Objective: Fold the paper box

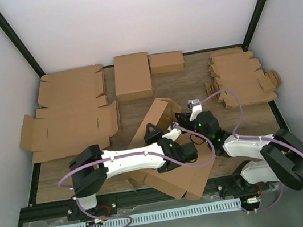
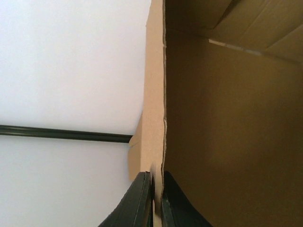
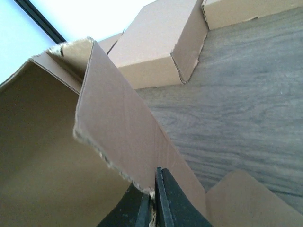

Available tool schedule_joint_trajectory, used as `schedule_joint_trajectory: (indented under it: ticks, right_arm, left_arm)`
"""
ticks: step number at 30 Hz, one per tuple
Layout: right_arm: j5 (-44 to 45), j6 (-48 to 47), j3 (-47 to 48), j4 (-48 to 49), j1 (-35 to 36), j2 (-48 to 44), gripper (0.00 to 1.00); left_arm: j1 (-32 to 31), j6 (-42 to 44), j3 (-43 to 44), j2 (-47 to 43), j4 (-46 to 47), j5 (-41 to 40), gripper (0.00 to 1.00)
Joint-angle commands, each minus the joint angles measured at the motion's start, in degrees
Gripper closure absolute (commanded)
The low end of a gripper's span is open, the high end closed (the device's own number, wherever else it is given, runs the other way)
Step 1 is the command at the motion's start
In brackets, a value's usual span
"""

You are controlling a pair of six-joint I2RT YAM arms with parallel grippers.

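The paper box [image 1: 182, 180] lies part-folded at the table's middle near edge, with one wall [image 1: 157, 115] raised. My left gripper [image 1: 154, 131] is shut on the edge of that raised wall; in the left wrist view its fingers [image 2: 142, 203] pinch the thin cardboard edge [image 2: 154, 118], with the box's inside [image 2: 227, 118] to the right. My right gripper [image 1: 182, 119] is shut on a side flap; in the right wrist view its fingertips [image 3: 165, 198] clamp the flap [image 3: 118, 123] at its lower edge. A further flap [image 3: 246, 198] lies flat at lower right.
Two large flat blanks [image 1: 70, 129] [image 1: 72, 85] lie at the left. Two folded boxes [image 1: 133, 75] [image 1: 166, 62] stand at the back, also in the right wrist view [image 3: 161, 42]. A stack of small notched blanks [image 1: 241, 76] lies at the right.
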Motion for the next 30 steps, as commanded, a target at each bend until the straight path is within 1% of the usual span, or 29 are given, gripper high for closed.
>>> schedule_joint_trajectory:
  ticks: [1, 5, 7, 9, 10, 13, 16, 18, 21, 24, 28, 30]
  right_arm:
    - [-0.3, -0.9, -3.5, 3.2, 1.1, -1.0, 0.96]
    - [-2.2, -2.4, -6.1, 5.6, 1.1, -2.8, 0.95]
    - [-5.0, -4.3, -6.8, 6.3, 1.1, -3.4, 0.92]
    - [-6.9, -6.4, -6.3, 4.3, 1.1, -4.9, 0.88]
    - [-6.7, -7.1, -6.2, 2.8, 1.1, -6.1, 0.84]
    - [-3.8, -7.7, -6.8, -2.2, 0.9, -10.9, 0.64]
    - [-4.6, -7.7, -6.9, -8.0, 0.0, -16.2, 0.51]
    - [-6.3, -6.5, -7.4, -10.9, -1.5, -19.5, 0.45]
    - [-10.4, -4.8, -8.2, -13.8, -5.7, -23.8, 0.39]
    - [-16.1, -4.4, -7.5, -16.2, -12.1, -25.2, 0.37]
    - [-24.8, -4.5, -4.4, -16.9, -22.8, -21.0, 0.37]
    - [-27.3, -5.1, -2.2, -16.2, -25.1, -17.3, 0.37]
  left_arm:
    - [-2.7, -5.0, 1.0, 3.7, -1.3, 1.9, 0.93]
    - [-4.0, -12.2, 2.9, 7.9, -8.0, 0.9, 0.93]
    - [-4.2, -17.2, 4.1, 9.9, -12.0, -0.2, 0.93]
    - [-4.6, -20.9, 5.1, 11.2, -16.1, -1.3, 0.93]
    - [-4.7, -22.0, 5.4, 11.6, -16.9, -1.5, 0.93]
    - [-4.8, -22.8, 5.1, 11.2, -16.9, -1.0, 0.93]
    - [-4.8, -22.9, 4.2, 10.5, -16.3, -0.4, 0.93]
    - [-4.9, -22.8, 3.4, 10.1, -15.8, -0.2, 0.93]
    - [-5.0, -22.8, 2.5, 9.9, -15.2, 0.1, 0.93]
    - [-5.1, -23.2, 1.9, 9.8, -15.1, 0.2, 0.93]
    - [-5.2, -23.0, 1.6, 9.6, -14.6, 0.4, 0.93]
    - [-5.3, -23.0, 1.7, 9.4, -14.4, 0.5, 0.93]
